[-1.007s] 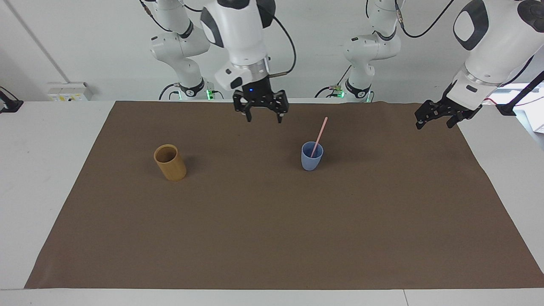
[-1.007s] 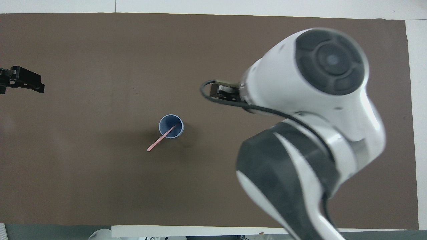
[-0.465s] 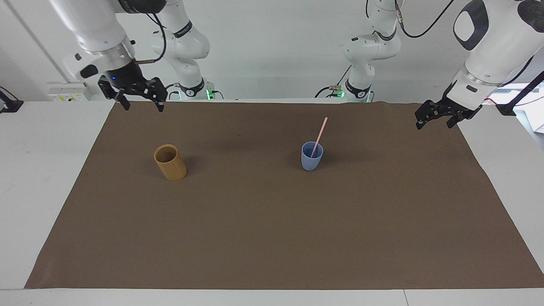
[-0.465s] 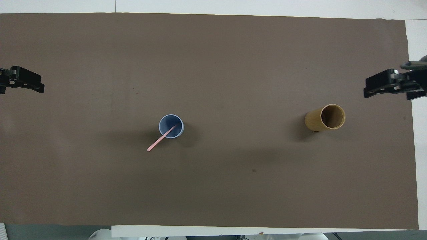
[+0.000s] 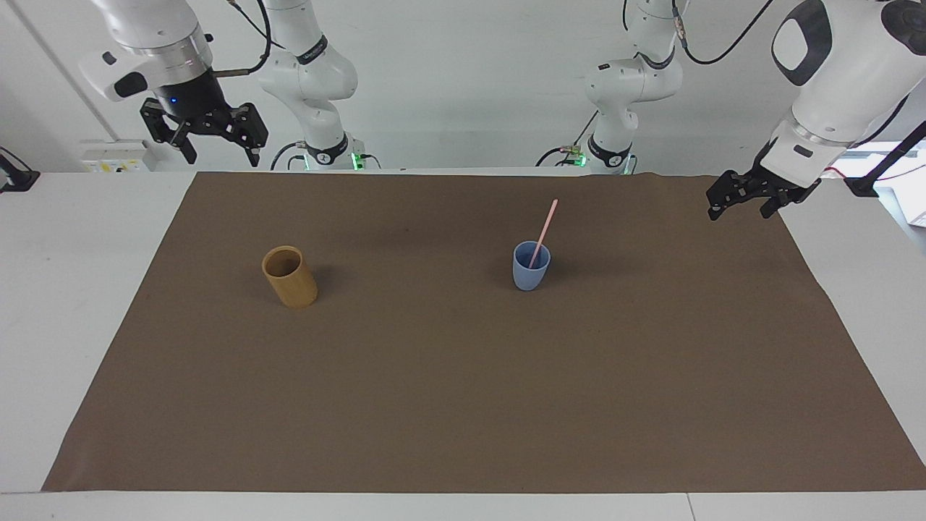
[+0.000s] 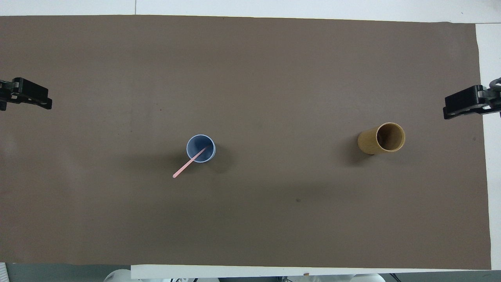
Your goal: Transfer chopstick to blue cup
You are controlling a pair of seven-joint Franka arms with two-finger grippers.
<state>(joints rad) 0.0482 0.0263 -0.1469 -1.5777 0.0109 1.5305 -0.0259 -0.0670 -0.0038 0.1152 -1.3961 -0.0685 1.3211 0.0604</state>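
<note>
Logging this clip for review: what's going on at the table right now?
Nothing is being handled. The thin pale pink chopstick stands tilted in the small light-blue cup, leaning on its rim. The tan bamboo-coloured cylindrical cup stands empty toward the right arm's end. The left gripper and right gripper are both open, raised at their own ends of the brown mat.

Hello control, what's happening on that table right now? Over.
Left gripper and right gripper both open, empty, raised at the table's ends. Chopstick leaning in blue cup. Tan cup empty; nothing in the way.
</note>
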